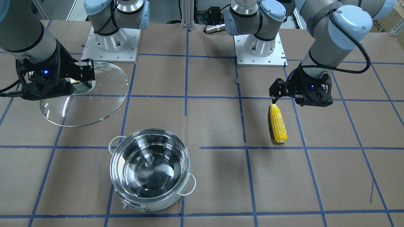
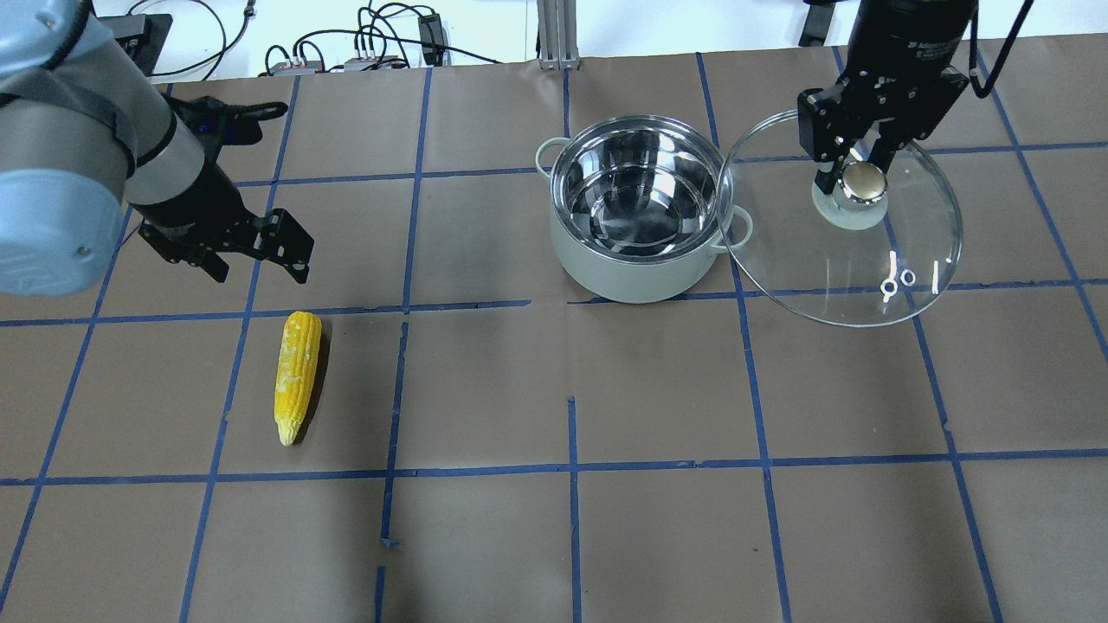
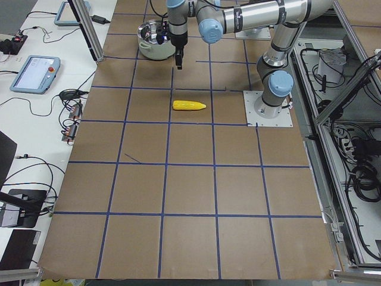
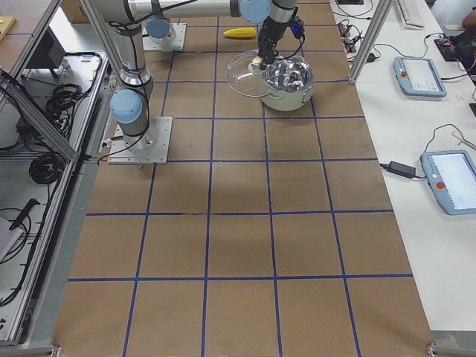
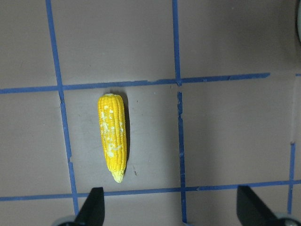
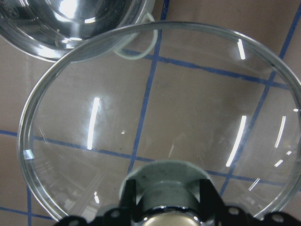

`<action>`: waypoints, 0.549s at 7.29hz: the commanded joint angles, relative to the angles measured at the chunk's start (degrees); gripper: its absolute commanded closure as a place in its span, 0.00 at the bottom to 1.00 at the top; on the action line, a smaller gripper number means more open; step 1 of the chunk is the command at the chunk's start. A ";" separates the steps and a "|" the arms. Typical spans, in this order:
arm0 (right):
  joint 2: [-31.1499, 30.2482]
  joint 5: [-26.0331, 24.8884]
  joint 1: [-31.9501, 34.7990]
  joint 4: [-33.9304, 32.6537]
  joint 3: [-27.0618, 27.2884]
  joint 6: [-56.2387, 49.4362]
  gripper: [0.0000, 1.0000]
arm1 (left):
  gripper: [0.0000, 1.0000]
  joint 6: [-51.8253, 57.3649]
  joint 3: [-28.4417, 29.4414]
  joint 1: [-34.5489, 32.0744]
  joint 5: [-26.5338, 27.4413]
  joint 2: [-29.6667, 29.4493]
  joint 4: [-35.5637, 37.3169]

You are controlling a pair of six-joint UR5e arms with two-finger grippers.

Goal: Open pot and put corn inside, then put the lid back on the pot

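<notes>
The pot (image 2: 623, 272) stands open and empty on the table; it also shows in the front view (image 1: 126, 154). My right gripper (image 2: 853, 177) is shut on the knob of the glass lid (image 2: 848, 260) and holds it in the air beside the pot, on the overhead view's right. The lid (image 6: 164, 117) fills the right wrist view. The corn (image 2: 297, 374) lies on the table on the overhead view's left. My left gripper (image 2: 260, 264) is open and empty, above the table just beyond the corn's blunt end. The left wrist view shows the corn (image 5: 113, 136) ahead of the open fingers (image 5: 94, 205).
Brown paper with a blue tape grid covers the table (image 2: 658, 519). The two arm bases (image 1: 110, 44) stand at the robot's side of the table. Cables and boxes (image 2: 363, 48) lie beyond the far edge.
</notes>
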 commanded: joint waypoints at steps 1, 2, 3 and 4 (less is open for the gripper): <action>-1.91 -1.99 0.01 0.28 4.37 0.14 0.66 | 0.00 4.67 -8.71 3.97 0.13 -3.73 13.01; -1.91 -2.35 0.01 0.10 4.65 0.23 0.66 | 0.00 4.87 -10.66 4.59 0.05 -6.80 17.43; -1.82 -2.44 0.01 -0.08 4.65 0.32 0.66 | 0.00 4.61 -12.42 4.60 -0.13 -9.09 20.26; -1.30 -2.44 0.01 -0.25 4.65 0.32 0.66 | 0.00 4.69 -12.96 4.60 -0.22 -10.77 21.42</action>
